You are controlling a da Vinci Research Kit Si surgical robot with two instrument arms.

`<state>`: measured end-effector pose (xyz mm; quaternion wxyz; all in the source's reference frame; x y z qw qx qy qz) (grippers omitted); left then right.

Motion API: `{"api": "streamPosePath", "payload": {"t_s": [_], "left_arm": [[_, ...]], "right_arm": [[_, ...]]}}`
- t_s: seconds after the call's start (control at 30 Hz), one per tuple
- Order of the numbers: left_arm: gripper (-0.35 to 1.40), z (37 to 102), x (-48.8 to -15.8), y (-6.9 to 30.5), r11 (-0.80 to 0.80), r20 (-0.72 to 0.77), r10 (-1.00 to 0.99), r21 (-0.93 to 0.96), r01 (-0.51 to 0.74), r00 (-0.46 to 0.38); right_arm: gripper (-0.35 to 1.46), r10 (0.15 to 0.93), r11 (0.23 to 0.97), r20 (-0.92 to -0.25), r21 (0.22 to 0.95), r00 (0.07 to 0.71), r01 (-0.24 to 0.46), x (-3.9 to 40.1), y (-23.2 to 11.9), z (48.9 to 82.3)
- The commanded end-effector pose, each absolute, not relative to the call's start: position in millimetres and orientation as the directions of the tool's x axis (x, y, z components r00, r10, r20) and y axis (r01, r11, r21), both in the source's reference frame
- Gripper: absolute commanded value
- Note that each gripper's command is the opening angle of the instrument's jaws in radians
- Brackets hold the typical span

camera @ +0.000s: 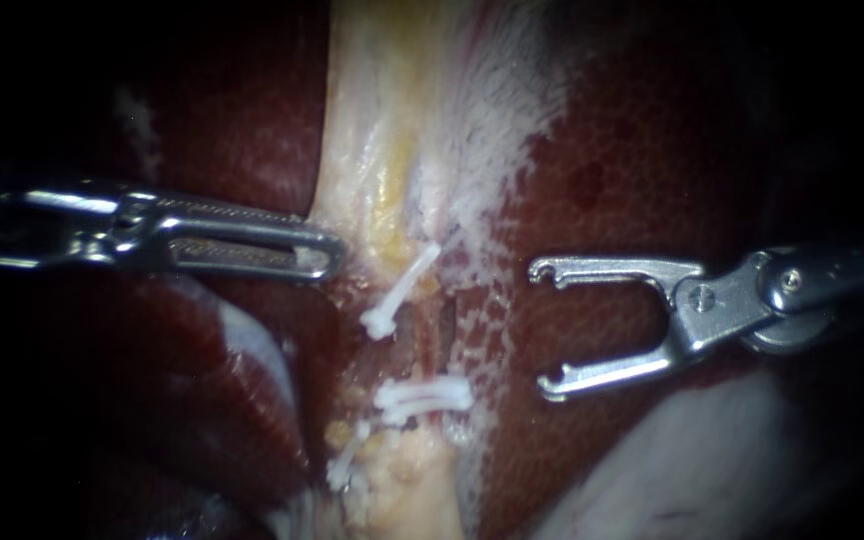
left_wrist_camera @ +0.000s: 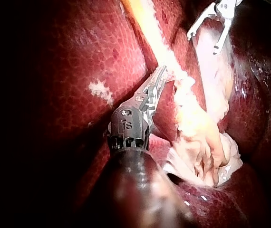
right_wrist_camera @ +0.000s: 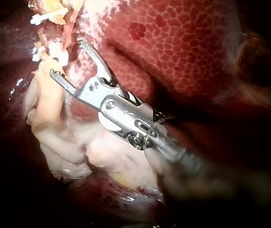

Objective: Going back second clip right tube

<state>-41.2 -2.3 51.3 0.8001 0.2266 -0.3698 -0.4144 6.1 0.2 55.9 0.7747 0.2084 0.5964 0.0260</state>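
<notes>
Right instrument point(camera: 542, 330) jaws gape empty, left instrument point(camera: 335, 256) jaws closed; tube point(camera: 414, 345) looks soft, slick, tear-prone, so grip squarely near the clip point(camera: 399, 290).

instruments point(camera: 327, 258) point(camera: 542, 329): 2 | white clips point(camera: 399, 292) point(camera: 424, 395) point(camera: 345, 462): at least 3 | liver point(camera: 652, 150): 1

Bright ctr, dark edges, glare.

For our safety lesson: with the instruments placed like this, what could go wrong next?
The right instrument, jaws open, sits close to the white clips; a hooked tip might snag one. Its jaws also hang over the liver and could scrape it. The left instrument lies beside the pale tissue; a push might strain the clips.
</notes>
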Motion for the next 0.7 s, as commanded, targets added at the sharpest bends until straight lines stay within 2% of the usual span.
{"api": "streamPosePath", "payload": {"t_s": [0.03, 0.7], "left_arm": [[-0.33, 51.3, -41.2, -2.3, 0.554, 0.404, -0.831, 0.669, 0.495, 0.383], [-0.33, 51.3, -41.1, -2.3, 0.555, 0.403, -0.830, 0.669, 0.495, 0.386]], "right_arm": [[0.60, 0.289, 0.912, -0.913, 0.354, 0.287, 0.208, 6.1, 0.2, 55.9], [0.60, 0.290, 0.912, -0.913, 0.354, 0.288, 0.207, 6.1, 0.2, 55.9]]}}
